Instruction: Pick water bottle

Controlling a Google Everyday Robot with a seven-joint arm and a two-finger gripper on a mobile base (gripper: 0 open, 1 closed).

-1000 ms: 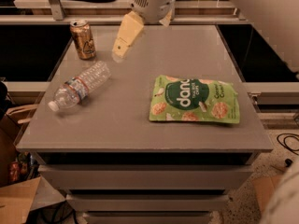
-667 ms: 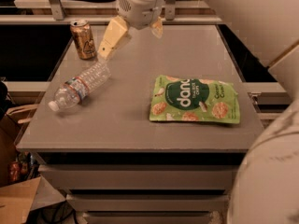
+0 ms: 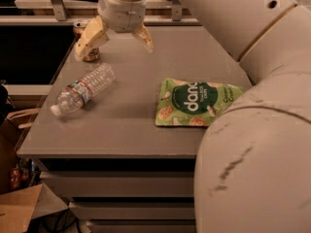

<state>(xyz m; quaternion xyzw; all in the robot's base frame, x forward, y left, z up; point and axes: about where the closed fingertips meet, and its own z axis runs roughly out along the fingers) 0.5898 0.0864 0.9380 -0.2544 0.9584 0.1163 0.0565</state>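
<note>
My gripper (image 3: 115,50) has swung left from a moment ago and now hangs over the back-left of the flat grey table (image 3: 121,130), fingers spread wide, holding nothing.
The small clear ribbed plastic water bottle (image 3: 83,88) lies on its side near the table's left edge, below my fingers and apart from them. One finger hides the middle of the bronze drink can (image 3: 91,58). My pale arm (image 3: 252,169) cuts off a corner of the flat green chip bag (image 3: 194,103).
</note>
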